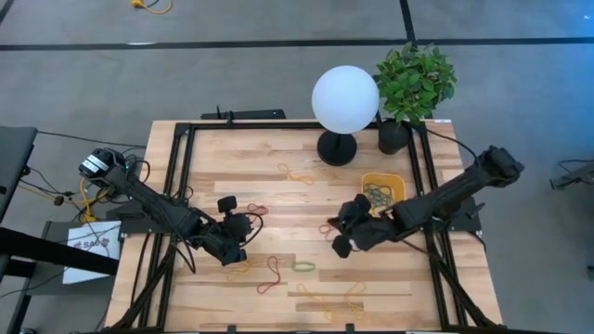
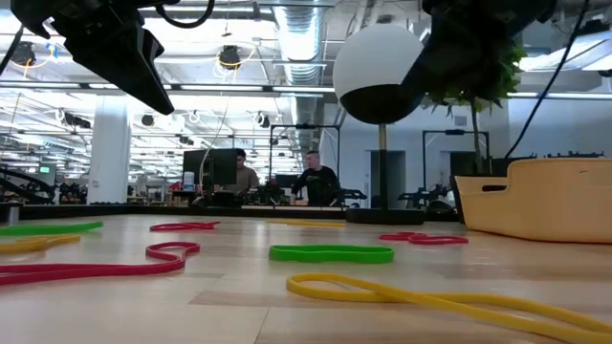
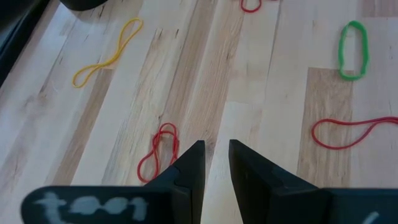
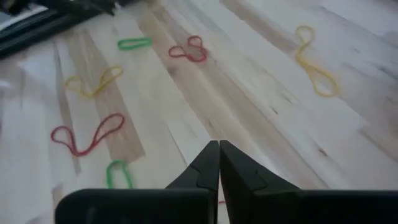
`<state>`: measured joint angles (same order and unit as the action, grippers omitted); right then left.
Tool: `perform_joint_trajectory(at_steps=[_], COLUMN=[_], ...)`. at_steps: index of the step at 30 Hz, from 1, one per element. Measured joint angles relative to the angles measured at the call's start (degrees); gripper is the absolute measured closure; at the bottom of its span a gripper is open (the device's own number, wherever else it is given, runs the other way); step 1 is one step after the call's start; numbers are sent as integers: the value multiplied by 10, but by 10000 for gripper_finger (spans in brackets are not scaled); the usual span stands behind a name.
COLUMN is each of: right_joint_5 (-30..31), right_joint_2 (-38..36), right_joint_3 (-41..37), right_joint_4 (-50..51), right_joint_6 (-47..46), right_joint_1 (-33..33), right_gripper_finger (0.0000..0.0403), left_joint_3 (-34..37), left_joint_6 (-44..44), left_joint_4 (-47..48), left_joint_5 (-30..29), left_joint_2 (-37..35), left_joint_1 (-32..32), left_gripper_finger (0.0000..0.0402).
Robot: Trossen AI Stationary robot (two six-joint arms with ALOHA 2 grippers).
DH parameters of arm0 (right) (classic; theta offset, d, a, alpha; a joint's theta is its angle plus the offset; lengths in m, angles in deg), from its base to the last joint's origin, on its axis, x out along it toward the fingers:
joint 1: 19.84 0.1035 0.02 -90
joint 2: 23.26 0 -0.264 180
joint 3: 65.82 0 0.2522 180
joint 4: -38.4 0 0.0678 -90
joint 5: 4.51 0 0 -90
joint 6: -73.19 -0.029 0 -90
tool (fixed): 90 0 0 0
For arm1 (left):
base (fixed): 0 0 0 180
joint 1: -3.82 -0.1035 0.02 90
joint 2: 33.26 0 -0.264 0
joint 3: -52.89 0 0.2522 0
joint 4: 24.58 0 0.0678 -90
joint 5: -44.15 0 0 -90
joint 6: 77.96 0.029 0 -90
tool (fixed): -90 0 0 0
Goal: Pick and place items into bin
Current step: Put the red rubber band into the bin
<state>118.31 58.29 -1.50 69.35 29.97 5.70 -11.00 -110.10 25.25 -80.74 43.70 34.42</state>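
Note:
Rubber bands lie flat on the wooden table: red (image 1: 271, 274), green (image 1: 303, 266) and yellow (image 1: 325, 301) near the front, and a yellow one (image 1: 297, 174) farther back. The yellow-orange bin (image 1: 382, 188) stands right of centre with several bands inside. My left gripper (image 1: 232, 247) hovers above the table left of centre. In its wrist view the gripper (image 3: 216, 155) is open by a narrow gap, beside a doubled red band (image 3: 158, 149). My right gripper (image 1: 342, 234) hangs in front of the bin, near a red band (image 1: 330, 225). Its fingers (image 4: 219, 147) are shut with nothing seen between them.
A white globe lamp (image 1: 344, 100) on a black base and a potted plant (image 1: 414, 83) stand at the far edge, next to the bin. Black frame rails (image 1: 184, 176) run along the table's left and right sides. People sit in the room beyond (image 2: 316, 180).

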Motion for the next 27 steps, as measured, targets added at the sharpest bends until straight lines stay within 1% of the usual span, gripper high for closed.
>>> perform_joint_trajectory(at_steps=[2,5,7,9,12,16,20,27], right_joint_5=[-21,-47,-69,-107,-145,-152,-151,-147], right_joint_2=[9,49,82,118,165,203,207,207], right_joint_3=[0,0,0,0,0,0,2,2], right_joint_4=[20,26,21,21,11,-15,-18,-18], right_joint_6=[-3,-17,-34,-47,-50,-53,-55,-54], right_joint_1=[-1,-3,-9,-20,-36,-61,-79,-96], right_gripper_finger=[394,385,374,359,337,312,296,290], left_joint_3=[0,0,0,0,0,0,0,0], left_joint_6=[0,-1,-2,-2,-2,-2,-2,-2], left_joint_4=[0,0,-2,-2,-4,-7,-7,-7], left_joint_5=[0,0,0,0,0,0,0,0], left_joint_2=[0,0,0,0,0,0,0,0], left_joint_1=[0,0,0,0,0,0,0,0], left_gripper_finger=[338,338,338,338,338,338,338,338])
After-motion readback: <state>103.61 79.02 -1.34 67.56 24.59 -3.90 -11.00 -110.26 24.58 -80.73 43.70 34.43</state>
